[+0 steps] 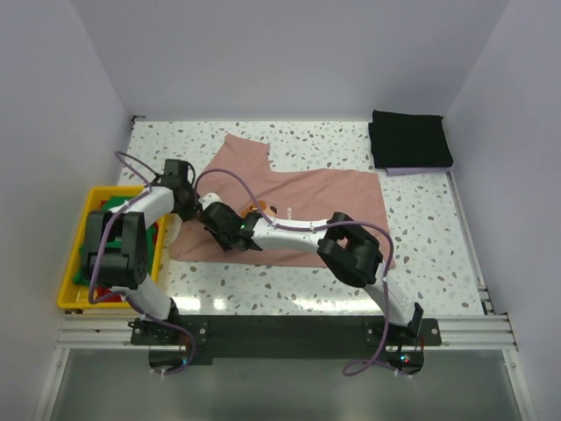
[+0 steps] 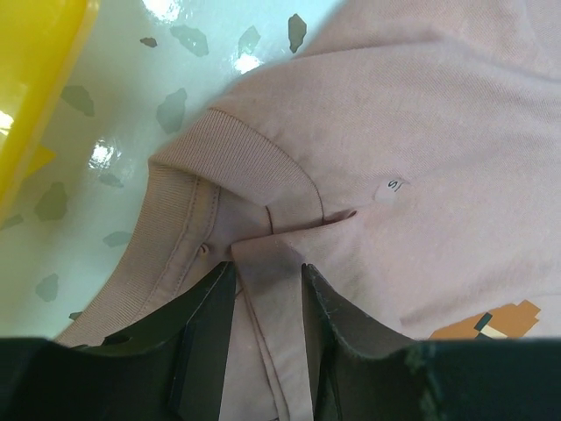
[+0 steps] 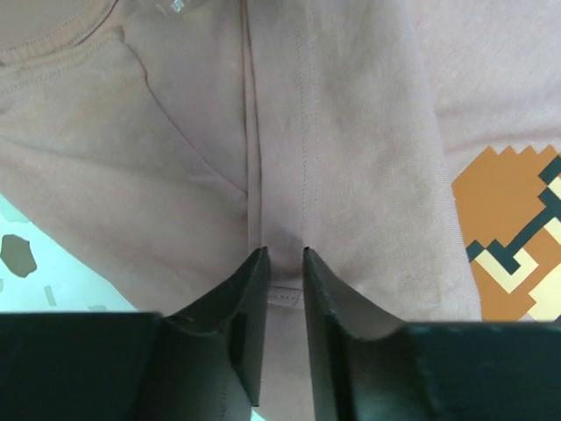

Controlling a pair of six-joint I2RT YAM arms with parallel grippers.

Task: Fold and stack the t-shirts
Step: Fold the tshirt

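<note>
Top view: the pink t-shirt lies spread on the speckled table, between a yellow bin at left and a folded black stack in the far right corner, with the left gripper and right gripper close together at its left edge. Left wrist view: the left gripper is part open over a fold of the shirt just beside the ribbed collar. Right wrist view: the right gripper is closing on a raised ridge of the same cloth, an orange print lying to the right.

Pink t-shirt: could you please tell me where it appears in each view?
Top external: pink t-shirt spread mid-frame.
Left wrist: pink t-shirt fills centre and right.
Right wrist: pink t-shirt fills nearly everything.
Shared landmark: orange print lower right in left wrist; orange print at right edge in right wrist.
</note>
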